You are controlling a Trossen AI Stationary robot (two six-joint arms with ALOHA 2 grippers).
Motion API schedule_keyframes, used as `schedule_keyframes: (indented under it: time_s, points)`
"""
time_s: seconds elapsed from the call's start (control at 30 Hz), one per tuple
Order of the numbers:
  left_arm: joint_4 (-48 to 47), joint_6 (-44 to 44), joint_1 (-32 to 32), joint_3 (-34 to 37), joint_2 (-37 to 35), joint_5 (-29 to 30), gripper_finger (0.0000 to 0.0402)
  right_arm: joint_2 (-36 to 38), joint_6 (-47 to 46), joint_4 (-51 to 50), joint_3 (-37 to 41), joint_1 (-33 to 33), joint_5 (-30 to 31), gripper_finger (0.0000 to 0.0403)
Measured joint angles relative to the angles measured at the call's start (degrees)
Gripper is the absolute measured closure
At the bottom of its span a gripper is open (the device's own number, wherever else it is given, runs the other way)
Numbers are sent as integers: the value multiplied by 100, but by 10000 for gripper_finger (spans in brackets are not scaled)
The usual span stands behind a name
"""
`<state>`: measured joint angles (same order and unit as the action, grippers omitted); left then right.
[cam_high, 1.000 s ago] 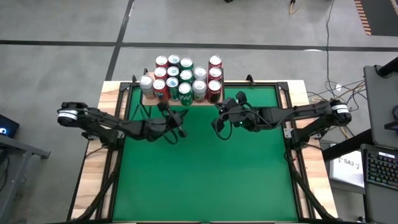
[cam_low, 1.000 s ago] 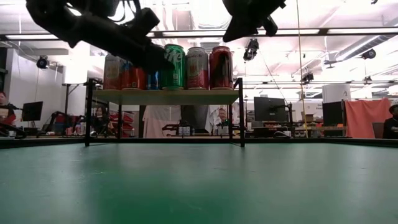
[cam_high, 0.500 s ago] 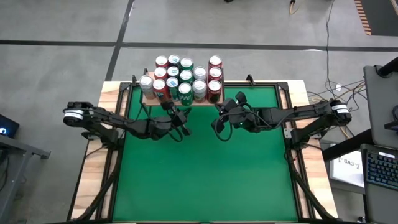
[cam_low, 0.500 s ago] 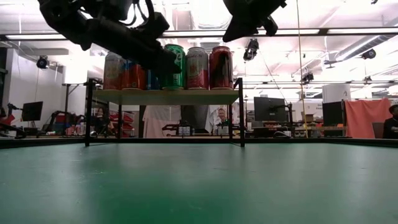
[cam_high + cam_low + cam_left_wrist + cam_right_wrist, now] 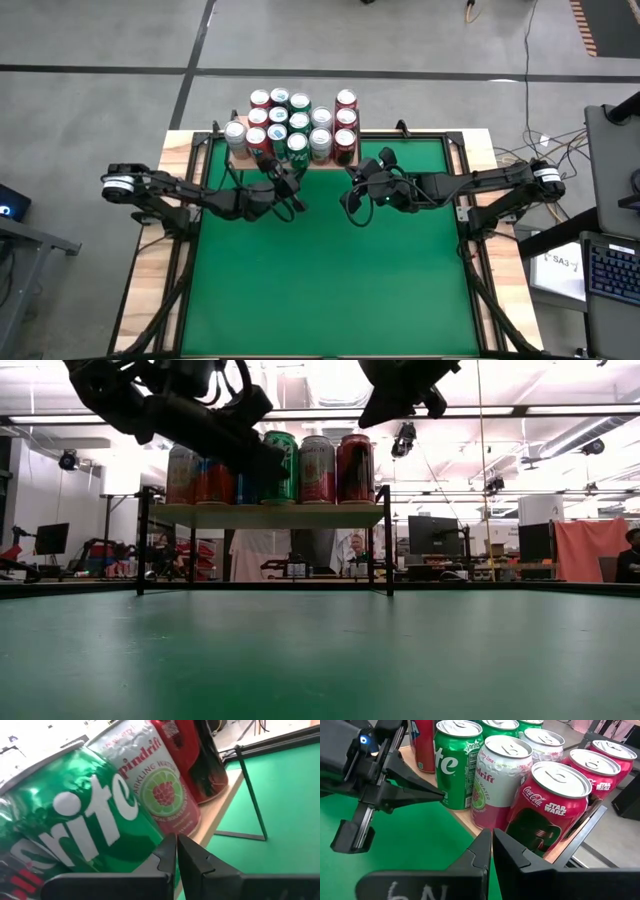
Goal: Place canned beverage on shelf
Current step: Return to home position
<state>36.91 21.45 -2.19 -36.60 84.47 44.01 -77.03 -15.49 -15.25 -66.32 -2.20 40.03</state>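
No can lies on the green tabletop [image 5: 330,280], and neither pincer carries one. All the cans [image 5: 299,121] stand upright on the shelf [image 5: 265,517] at the far edge, packed in close rows. Judgement: the placing looks finished, and the step in hand is moving the closed left pincer in to the front-row cans, as if to nudge them, while the right arm holds still. The left pincer [image 5: 288,185] has its fingers pressed together with nothing between them. Its tips sit just beside the green can [image 5: 455,765] in the front row, at about the middle of the can's height. The right pincer [image 5: 352,195] is likewise closed and empty. It hangs over the tabletop just in front of the shelf's right end, apart from the cans. A later withdrawal calls for backing the left tips straight away from the green can before any sideways swing, since a brush could push it into its neighbours. The right arm looks to have a freer path out. The front row, seen from the right wrist, reads green can, pink-and-white can [image 5: 492,780], then red cola can [image 5: 545,810]. Their sides touch or nearly touch, the tabs are unopened, and no dents are visible.
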Motion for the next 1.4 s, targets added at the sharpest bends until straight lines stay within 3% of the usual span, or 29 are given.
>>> schedule_keyframes:
  time_s: [0.7, 0.87, 1.0, 1.2, 1.27, 1.4]
  points:
    - [319, 35, -69, 0, -4, -7, 401, -2, 2, 0, 0, 0, 2, 394]
    - [368, 107, 170, 0, -134, -9, 402, -2, 304, 10, 0, 22, -137, 394]
    - [385, 289, 615, 3, -466, 30, 401, -7, 572, 163, 3, 169, -570, 394]
    - [382, 889, 1617, 70, -1291, 94, 402, -7, 716, 709, 201, 426, -603, 394]
    - [377, 1275, 2122, 72, -1606, 367, 401, -7, 656, 669, 228, 439, -605, 394]
    - [213, 2223, 3301, 72, -2273, 1543, 402, 21, 649, 682, 231, 284, -874, 394]
